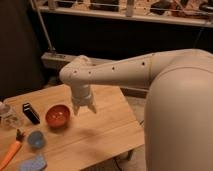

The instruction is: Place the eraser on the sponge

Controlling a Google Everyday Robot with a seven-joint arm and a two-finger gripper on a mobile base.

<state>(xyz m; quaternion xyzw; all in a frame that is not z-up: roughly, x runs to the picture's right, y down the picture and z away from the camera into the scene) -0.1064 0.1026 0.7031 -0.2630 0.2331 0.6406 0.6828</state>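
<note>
Task condition: the eraser [31, 113] is found lying flat on the wood near the left edge of the tabletop [110, 131], just left of the red bowl [57, 115]; the sponge [34, 163] is found at the front left corner, partly cut off by the frame, with nothing seen on its visible part; the two are well apart, so the required result is not met, and the pick-up, carry and set-down are judged outstanding.

The gripper [84, 109] is held above mid-table, just right of the bowl; its fingers are spread and nothing is held between them.

A small blue cup [36, 139] and an orange-handled tool [11, 152] are noted between eraser and sponge.

Surface: pale planked wood, level and dry in appearance; room: dim, with a dark backdrop and a cluttered rail behind.
</note>
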